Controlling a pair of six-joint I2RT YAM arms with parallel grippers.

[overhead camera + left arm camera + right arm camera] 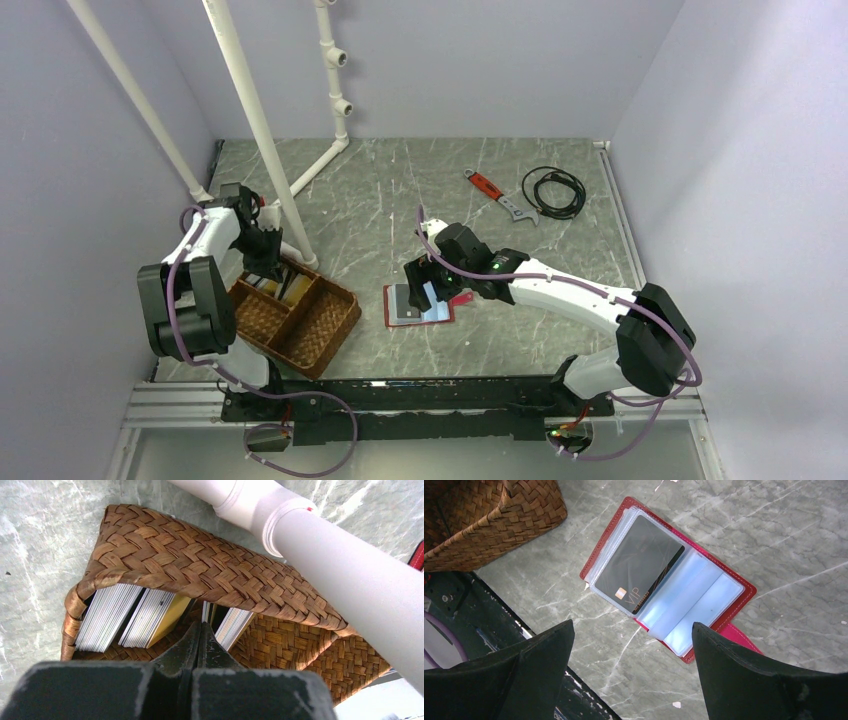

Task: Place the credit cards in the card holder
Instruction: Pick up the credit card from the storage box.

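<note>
The red card holder (pixel 418 306) lies open on the table, right of the tray. In the right wrist view the card holder (pixel 744 587) shows a dark grey VIP card (pixel 639 565) in its left clear sleeve; the right sleeves (pixel 696 602) look empty. My right gripper (pixel 633 623) is open and empty just above it, also seen from the top (pixel 425 283). My left gripper (pixel 201 625) reaches into the wicker tray's back compartment (pixel 262 262), shut on the edge of an upright thin credit card (pixel 206 611). Stacks of credit cards (pixel 107 615) stand on edge beside it.
The brown wicker divided tray (pixel 300 320) sits at the near left. A white pipe frame (pixel 262 130) stands just behind it and crosses close over the left wrist view (pixel 345 565). A red-handled wrench (pixel 488 188) and a black cable coil (pixel 553 190) lie far right.
</note>
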